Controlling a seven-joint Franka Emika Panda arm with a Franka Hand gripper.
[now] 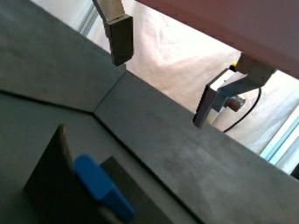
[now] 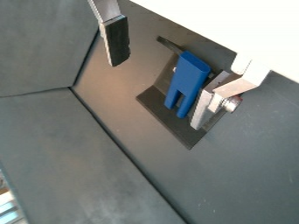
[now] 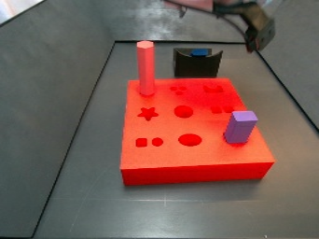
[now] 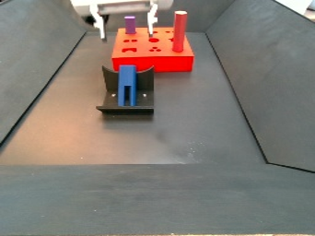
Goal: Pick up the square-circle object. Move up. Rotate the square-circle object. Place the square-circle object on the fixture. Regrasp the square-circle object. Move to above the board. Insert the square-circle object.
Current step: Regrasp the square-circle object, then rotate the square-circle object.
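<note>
**Square-circle object resting on fixture**

We see the square-circle object (image 4: 127, 83) lying on the fixture (image 4: 127, 104), on a dark grey floor (image 4: 185, 129) between sloped walls. Our gripper (image 4: 123, 20) hangs above, fingers spread, empty, before the board (image 4: 157, 57).

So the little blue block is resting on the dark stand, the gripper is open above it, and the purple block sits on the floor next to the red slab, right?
Not quite. A side view shows the purple block standing on the red slab, not the floor. The rest holds: the blue block rests on the dark stand, with the gripper open above it.
</note>
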